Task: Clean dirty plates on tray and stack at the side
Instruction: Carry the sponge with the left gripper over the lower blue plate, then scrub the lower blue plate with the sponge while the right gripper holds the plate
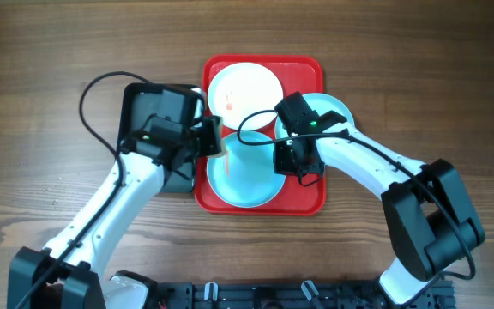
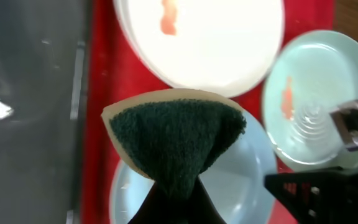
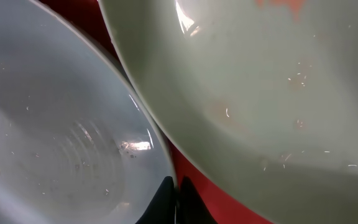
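Three on red tray [image 1: 307, 202], none at the side yet: white plate [image 1: 247, 86] at far end, right blue plate [image 1: 333, 107] beside it, near blue plate [image 1: 243, 180] at robot's end. Rims close together, possibly overlapping; not resolvable.

Left gripper [image 1: 211, 142]: clamped on sponge [image 2: 176, 140], green scouring face toward wrist camera, tan backing along top edge, pad pinched into a fan. Poised at left side of tray, over far rim of near blue plate, just short of white plate. Contact with plate surface: cannot tell.

Right gripper [image 3: 171, 202]: low between two plates, fingertips nearly together at a pale rim. Rim pinched or merely beside the tips: cannot tell from wrist view.

Soil: orange streak [image 2: 168, 18] on white plate, second streak [image 2: 286, 102] on right blue plate. Near blue plate largely hidden behind sponge; faint orange streak seen on exposed part.

Key relation for coming move: white plate's streak straight ahead of sponge's broad edge, away from robot; near blue plate under and behind pad; right blue plate off to the right, by right gripper. Left arm nearer white and near blue; right arm nearer right blue. Round plates, so no long axis to align; sponge's wide edge crosswise to a forward stroke.

Judged: scrubbing stage, early; stacking not begun. Black tray [image 1: 157, 107] under left arm, just outside red tray's left rim.
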Tool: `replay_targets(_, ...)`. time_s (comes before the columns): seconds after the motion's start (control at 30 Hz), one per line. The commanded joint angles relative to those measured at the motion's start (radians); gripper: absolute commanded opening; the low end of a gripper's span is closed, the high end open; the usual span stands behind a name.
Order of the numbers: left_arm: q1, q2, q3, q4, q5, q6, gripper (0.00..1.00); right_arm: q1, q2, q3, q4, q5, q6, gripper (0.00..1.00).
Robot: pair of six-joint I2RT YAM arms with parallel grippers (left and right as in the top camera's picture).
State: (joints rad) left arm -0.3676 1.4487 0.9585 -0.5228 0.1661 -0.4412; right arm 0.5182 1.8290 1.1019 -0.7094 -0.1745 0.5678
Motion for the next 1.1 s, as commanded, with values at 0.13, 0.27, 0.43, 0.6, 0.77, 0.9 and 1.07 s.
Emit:
replay_targets(0.13, -0.084, 0.014, 0.005, 0.035, 0.007, -0.06, 0.04, -0.005, 0.015, -0.003, 0.003, 0.017, 0.009, 0.04)
replay_targets(0.27, -0.087, 0.027, 0.005, 0.041, 0.006, -0.092, 0.04, -0.005, 0.015, -0.003, 0.003, 0.017, 0.008, 0.04)
replay_targets(0.43, -0.095, 0.05, 0.005, 0.042, 0.008, -0.092, 0.04, -0.005, 0.015, -0.003, 0.003, 0.017, 0.009, 0.04)
replay_targets(0.6, -0.119, 0.088, 0.005, 0.063, 0.008, -0.092, 0.04, -0.005, 0.015, -0.003, 0.006, 0.017, 0.009, 0.04)
replay_targets(0.77, -0.122, 0.095, 0.005, 0.067, 0.008, -0.092, 0.04, -0.005, 0.015, -0.003, 0.005, 0.01, 0.009, 0.04)
replay_targets(0.9, -0.121, 0.095, 0.005, 0.063, 0.007, -0.091, 0.04, -0.005, 0.015, -0.003, 0.01, -0.007, 0.011, 0.04)
replay_targets(1.07, -0.121, 0.095, 0.005, 0.064, -0.03, -0.091, 0.04, -0.005, 0.015, -0.003, 0.012, -0.006, 0.011, 0.04)
